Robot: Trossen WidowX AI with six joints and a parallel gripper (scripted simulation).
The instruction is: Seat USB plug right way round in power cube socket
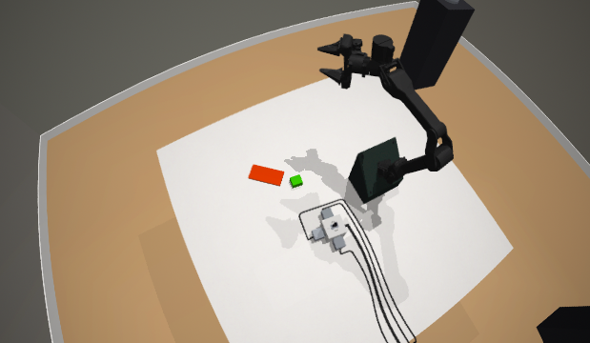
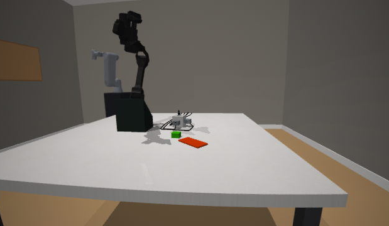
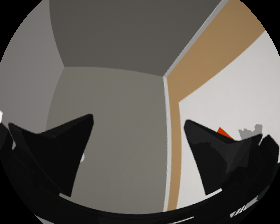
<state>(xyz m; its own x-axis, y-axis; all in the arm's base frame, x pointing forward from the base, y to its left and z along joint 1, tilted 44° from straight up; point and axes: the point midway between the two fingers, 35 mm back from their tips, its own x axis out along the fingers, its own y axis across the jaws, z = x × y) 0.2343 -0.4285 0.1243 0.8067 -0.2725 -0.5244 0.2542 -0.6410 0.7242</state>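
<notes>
The white power cube [image 1: 329, 232] [image 2: 183, 117] stands on the table with grey plugs on its sides. A small dark USB plug [image 1: 335, 224] [image 2: 178, 112] stands up out of its top socket. Which way round it is and how deep it sits cannot be told at this size. My gripper [image 1: 319, 61] [image 3: 140, 121] is open and empty, raised high above the table and well away from the cube. In the wrist view its two black fingers stand wide apart, with walls and floor behind them; the cube is not in that view.
A green block [image 1: 295, 181] [image 2: 176, 135] and a flat red-orange slab [image 1: 266, 175] [image 2: 193, 142] lie on the white table [image 1: 218, 200] [image 2: 244, 169] near the cube. Black cables [image 1: 371, 267] run from the cube to the table's edge. The arm's dark base [image 1: 377, 167] [image 2: 131, 114] stands beside the cube.
</notes>
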